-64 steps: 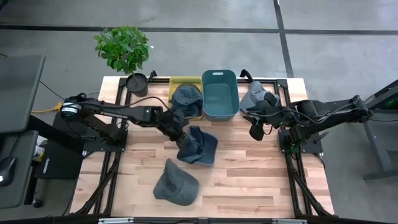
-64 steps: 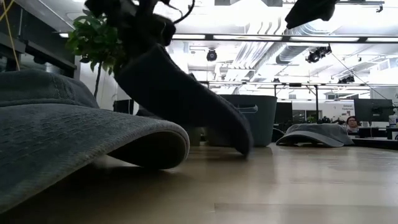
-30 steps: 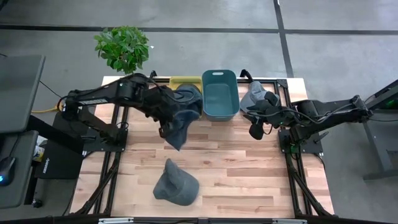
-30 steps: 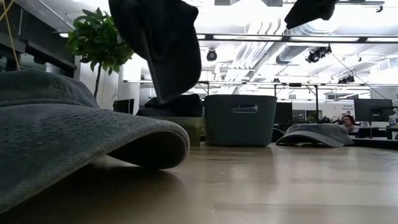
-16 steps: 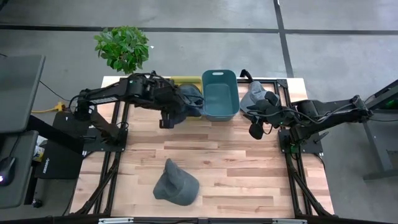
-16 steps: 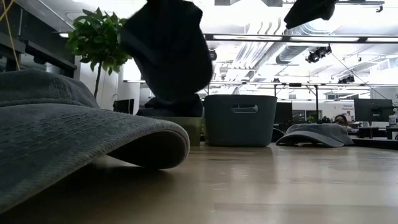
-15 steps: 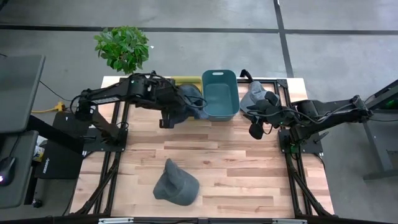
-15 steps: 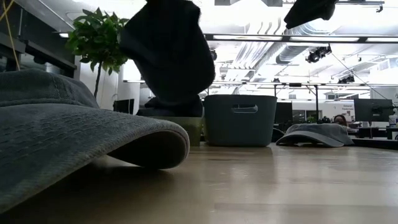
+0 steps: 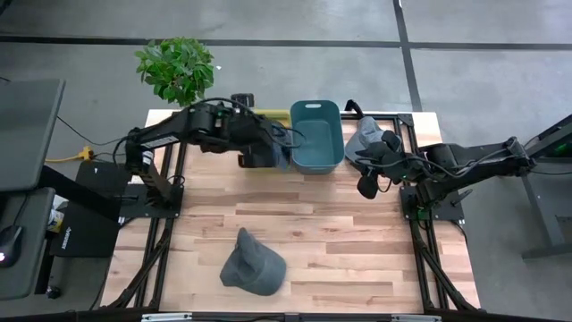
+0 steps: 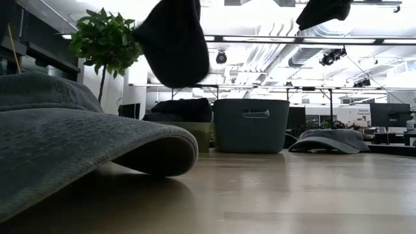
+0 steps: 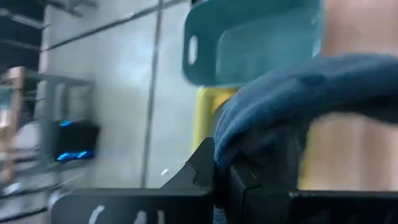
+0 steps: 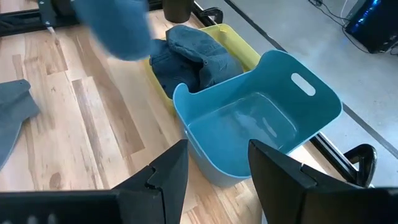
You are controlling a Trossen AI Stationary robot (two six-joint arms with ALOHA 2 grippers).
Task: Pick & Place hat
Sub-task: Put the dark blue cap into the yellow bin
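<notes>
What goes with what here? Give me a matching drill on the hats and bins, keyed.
Things:
1. carried hat
2. blue bin
3. yellow bin
4. front hat

States:
A. empty
B. lying on the table, near edge
C. hanging from the left gripper
D. already holds a hat

Pairs: 1-C, 2-A, 3-D, 4-B

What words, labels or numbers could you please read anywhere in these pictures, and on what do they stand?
No text can be read with confidence.
Pale, blurred marks on the left pincer's dark housing: too smeared to read.
Small distant sign in the room behind the table: too small to read.
</notes>
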